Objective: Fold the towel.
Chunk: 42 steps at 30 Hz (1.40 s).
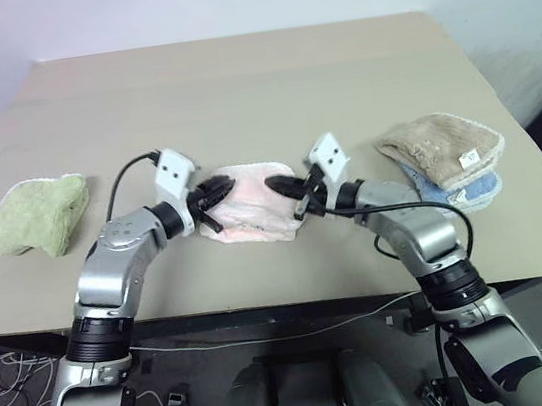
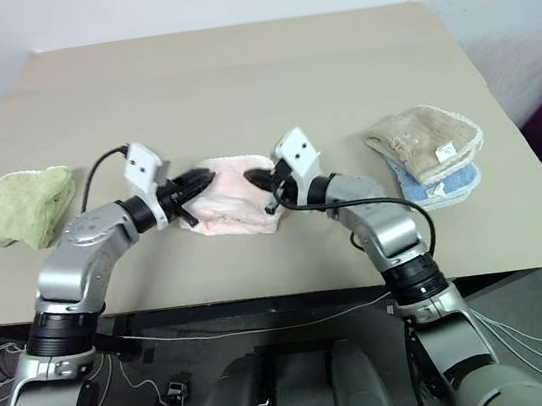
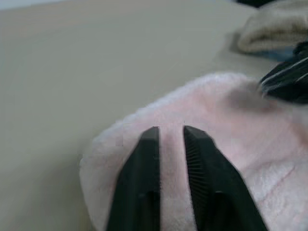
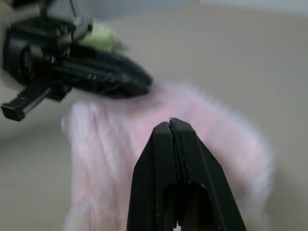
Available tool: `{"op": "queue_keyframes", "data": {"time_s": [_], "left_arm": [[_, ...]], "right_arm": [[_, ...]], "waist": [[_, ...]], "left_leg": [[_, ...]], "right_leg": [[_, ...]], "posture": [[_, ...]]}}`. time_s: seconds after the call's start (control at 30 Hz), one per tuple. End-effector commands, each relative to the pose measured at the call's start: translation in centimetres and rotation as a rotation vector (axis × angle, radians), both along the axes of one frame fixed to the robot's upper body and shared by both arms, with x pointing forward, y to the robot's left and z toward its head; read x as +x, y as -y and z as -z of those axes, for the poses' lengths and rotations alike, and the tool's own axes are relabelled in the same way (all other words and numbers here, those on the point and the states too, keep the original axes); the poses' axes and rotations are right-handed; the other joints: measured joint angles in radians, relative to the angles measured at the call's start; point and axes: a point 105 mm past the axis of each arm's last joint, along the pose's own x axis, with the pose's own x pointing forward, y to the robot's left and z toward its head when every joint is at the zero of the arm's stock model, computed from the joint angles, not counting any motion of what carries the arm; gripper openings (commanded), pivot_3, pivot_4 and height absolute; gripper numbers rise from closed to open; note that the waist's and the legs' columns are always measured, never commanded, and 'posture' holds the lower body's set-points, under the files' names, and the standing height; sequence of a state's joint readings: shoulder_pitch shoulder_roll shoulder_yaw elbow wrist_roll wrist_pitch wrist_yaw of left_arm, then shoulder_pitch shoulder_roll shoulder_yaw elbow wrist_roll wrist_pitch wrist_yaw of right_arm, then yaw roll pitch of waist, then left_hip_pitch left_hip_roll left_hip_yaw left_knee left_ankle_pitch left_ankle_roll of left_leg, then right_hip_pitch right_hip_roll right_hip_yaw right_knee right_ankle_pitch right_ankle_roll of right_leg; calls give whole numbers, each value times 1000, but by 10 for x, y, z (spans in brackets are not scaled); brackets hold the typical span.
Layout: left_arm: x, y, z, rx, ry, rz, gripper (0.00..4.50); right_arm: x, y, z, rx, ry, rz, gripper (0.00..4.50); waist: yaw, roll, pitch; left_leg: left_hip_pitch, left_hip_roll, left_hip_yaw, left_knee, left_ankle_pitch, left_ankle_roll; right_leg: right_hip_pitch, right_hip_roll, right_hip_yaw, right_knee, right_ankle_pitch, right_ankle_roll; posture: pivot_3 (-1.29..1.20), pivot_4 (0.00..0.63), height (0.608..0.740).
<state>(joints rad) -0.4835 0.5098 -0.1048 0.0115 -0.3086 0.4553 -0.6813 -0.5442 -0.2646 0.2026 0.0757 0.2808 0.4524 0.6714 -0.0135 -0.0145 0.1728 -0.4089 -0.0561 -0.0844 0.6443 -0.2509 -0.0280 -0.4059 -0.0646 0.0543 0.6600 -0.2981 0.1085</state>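
Note:
The towel (image 1: 250,209) is pale pink and lies folded into a small bundle near the front middle of the table (image 1: 236,97). My left gripper (image 1: 225,185) hovers over the bundle's left edge, pointing right, with its fingers (image 3: 147,159) drawn together to a thin slit and nothing pinched. My right gripper (image 1: 274,183) points left over the towel's right part, its fingers (image 4: 163,159) pressed tight together and empty. The two tips face each other a short way apart above the pink cloth (image 4: 106,144).
A light-green folded towel (image 1: 38,213) lies at the table's left. A beige folded towel (image 1: 440,147) rests on a blue one (image 1: 477,194) at the right. The table's front edge (image 1: 265,303) runs just below both forearms.

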Motion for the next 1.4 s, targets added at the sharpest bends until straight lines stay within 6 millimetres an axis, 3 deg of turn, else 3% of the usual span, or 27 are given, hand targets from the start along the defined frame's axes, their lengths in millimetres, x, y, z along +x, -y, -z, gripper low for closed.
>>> {"op": "queue_keyframes", "data": {"time_s": [0.03, 0.13, 0.2, 0.3, 0.4, 0.53, 0.63, 0.73, 0.9, 1.1, 1.4], "left_arm": [[-4, -1, 25, 143, -16, 49, 31], [-6, -5, 41, 205, -37, 56, 31], [-5, -7, 42, 194, -37, 40, 31], [-1, -8, 27, 96, -8, 8, 31], [3, -13, 0, -86, 16, -41, 31], [5, -39, -33, -319, -12, -122, 31], [1, -63, -34, -428, -122, -152, 31], [-2, -79, -22, -493, -283, -184, 638], [-8, -89, 2, -650, -528, -194, 2294], [-19, -69, 20, -642, -696, -119, 4371], [-24, -20, 39, -610, -843, -12, 4474]], "right_arm": [[0, 1, 34, -81, -79, 18, 0], [-3, 4, 53, -114, -123, 30, 0], [-5, 6, 54, -97, -125, 34, 0], [-7, 7, 40, -53, -82, 23, 0], [-12, 8, 17, -1, -7, 3, 0], [-18, 17, -10, 18, 85, -3, 0], [-19, 27, -24, 17, 131, 22, 0], [-17, 36, -37, 19, 172, 56, 0], [-13, 39, -48, 26, 204, 81, 0], [-14, 41, -47, 25, 209, 96, 0], [-16, 42, -47, 33, 207, 115, 0]], "waist": [[-1, 0, 0], [-3, 0, -1], [-2, 1, -1], [-2, 1, -1], [-1, 0, -1], [-4, 0, 0], [-6, 0, -1], [-6, 0, -1], [-3, 0, 0], [-2, 0, 0], [5, 0, -1]], "left_leg": [[0, 0, 0, 0, 0, 0], [0, 0, 0, 0, 0, 0], [1, 0, 0, 0, 0, 0], [1, 0, 0, 0, 0, 0], [0, 0, 0, 0, 0, 0], [-1, 1, 0, 1, 0, 0], [-1, 1, 0, 1, 0, 0], [-1, 1, 0, 1, 0, 0], [-1, 0, 0, 2, 0, 0], [-1, 0, 0, 2, 0, 0], [-1, 0, 0, 2, 0, 0]], "right_leg": [[0, 0, 0, 0, 0, 0], [-1, 0, 0, 1, 0, 0], [1, 0, 0, 1, 0, 0], [1, 0, 0, 1, 0, 0], [0, 0, 0, 1, 0, 0], [-2, 0, 0, 2, 0, 0], [-2, 0, 0, 2, 0, 0], [-2, 0, 0, 2, 0, 0], [-2, 0, 0, 2, 0, 0], [-2, 0, 0, 3, 0, 0], [-1, -1, 0, 2, 0, 0]], "posture": [[0, 150, 740], [0, 150, 740], [0, 150, 740], [0, 150, 740], [0, 150, 740], [0, 150, 740], [0, 150, 740], [0, 150, 740], [0, 150, 740], [0, 150, 740], [0, 150, 740]]}}
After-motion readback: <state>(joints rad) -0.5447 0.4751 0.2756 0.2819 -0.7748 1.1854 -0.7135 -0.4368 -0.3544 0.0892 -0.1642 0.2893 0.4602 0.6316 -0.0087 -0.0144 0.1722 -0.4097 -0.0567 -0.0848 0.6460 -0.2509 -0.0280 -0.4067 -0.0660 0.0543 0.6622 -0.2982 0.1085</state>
